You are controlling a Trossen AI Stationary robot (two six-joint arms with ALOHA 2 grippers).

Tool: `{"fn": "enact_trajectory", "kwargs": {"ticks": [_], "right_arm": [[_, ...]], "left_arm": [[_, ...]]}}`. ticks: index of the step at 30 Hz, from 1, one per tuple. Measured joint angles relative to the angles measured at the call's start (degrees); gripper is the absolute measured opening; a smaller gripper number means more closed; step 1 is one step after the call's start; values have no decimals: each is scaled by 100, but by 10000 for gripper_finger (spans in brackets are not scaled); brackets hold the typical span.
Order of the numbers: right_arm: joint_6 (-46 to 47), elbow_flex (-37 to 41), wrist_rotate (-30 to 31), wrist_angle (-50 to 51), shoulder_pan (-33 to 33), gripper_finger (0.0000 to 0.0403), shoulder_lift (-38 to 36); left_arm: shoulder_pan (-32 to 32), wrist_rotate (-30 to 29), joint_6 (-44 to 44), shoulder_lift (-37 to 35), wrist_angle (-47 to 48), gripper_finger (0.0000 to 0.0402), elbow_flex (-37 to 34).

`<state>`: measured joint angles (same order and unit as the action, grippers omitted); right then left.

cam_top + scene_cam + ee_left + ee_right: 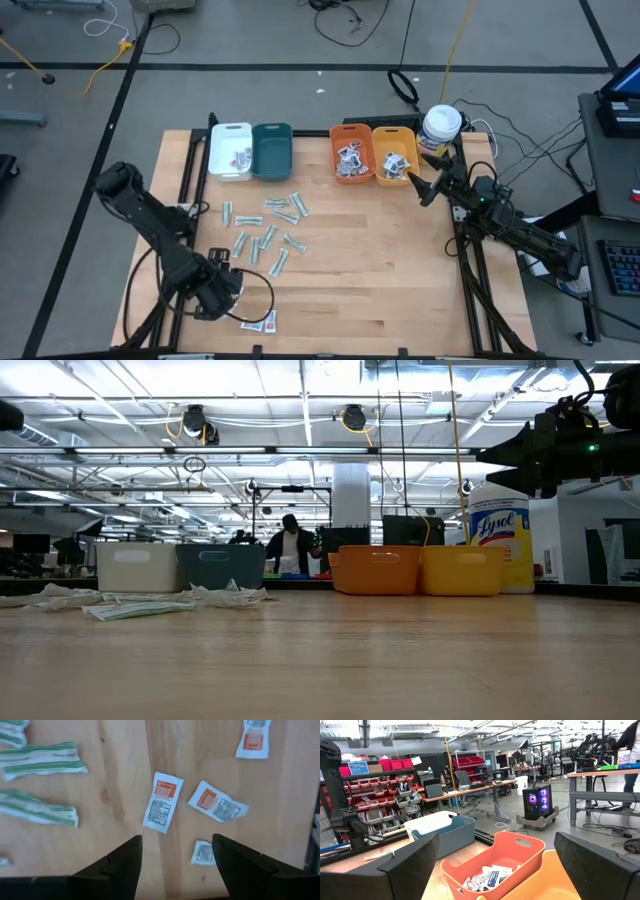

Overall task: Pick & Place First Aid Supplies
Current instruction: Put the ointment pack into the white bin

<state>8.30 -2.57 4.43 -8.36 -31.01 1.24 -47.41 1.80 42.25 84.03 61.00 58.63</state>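
Several small white packets with red-orange print [162, 800] lie flat on the wood near the table's front left [260, 320]. Pale-green strips [265, 225] lie scattered in the middle of the table's left half and also show in the left wrist view [42, 760]. My left gripper [175, 845] points straight down above the red-print packets, open, with nothing between its fingers [222, 290]. My right gripper [418, 185] hangs open and about level at the back right, facing the orange bin [495, 865], which holds packets with blue print.
Along the far edge stand a white bin [230, 150], a teal bin [272, 150], an orange bin [351, 152] and a yellow-orange bin [394, 152]. A white canister with a yellow label [441, 125] stands at the back right. Bare wood lies in the table's right half.
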Motion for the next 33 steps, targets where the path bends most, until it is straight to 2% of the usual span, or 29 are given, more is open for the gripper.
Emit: {"fn": "enact_trajectory", "kwargs": {"ticks": [7, 14, 21, 24, 33], "right_arm": [[-1, 0, -1, 0, 0, 392, -1], [-1, -1, 0, -1, 0, 392, 0], [1, 0, 0, 0, 1, 392, 1], [-1, -2, -1, 0, 1, 392, -1], [1, -1, -1, -1, 0, 392, 0]], "left_arm": [[7, 41, -450, 359, -892, 246, -616], [-27, 108, -794, 1085, -976, 246, -775], [-13, 118, -1228, 1158, -1364, 242, -801], [-18, 132, -1305, 1161, -1425, 213, -806], [-14, 197, -1077, 1165, -1470, 62, -804]]}}
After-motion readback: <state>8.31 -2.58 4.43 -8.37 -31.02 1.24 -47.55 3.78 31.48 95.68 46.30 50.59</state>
